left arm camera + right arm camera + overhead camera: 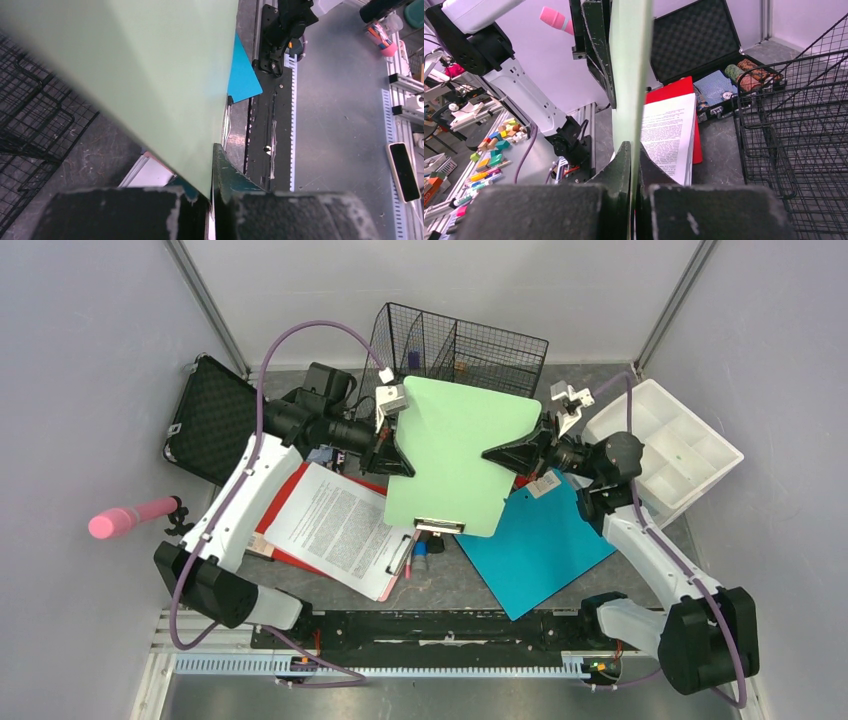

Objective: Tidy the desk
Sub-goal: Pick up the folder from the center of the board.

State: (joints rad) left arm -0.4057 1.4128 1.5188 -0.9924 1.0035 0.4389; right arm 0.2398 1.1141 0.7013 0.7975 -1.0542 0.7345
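- Top view: I'm gripping the green clipboard (455,455) over the surface (440,585) spreading beneath it. The left fingers (397,458) are clamping its 9 o'clock edge, the right fingers (500,454) its 3 o'clock.
- Left wrist: the edge is sitting deep in the clamp.
- Right wrist: I'm judging both arms should be moving together, avoiding twist.

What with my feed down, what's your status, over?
Left gripper, right gripper shut on green clipboard, opposite edges. Clipboard held above desk. Papers, blue folder beneath; wire basket behind.
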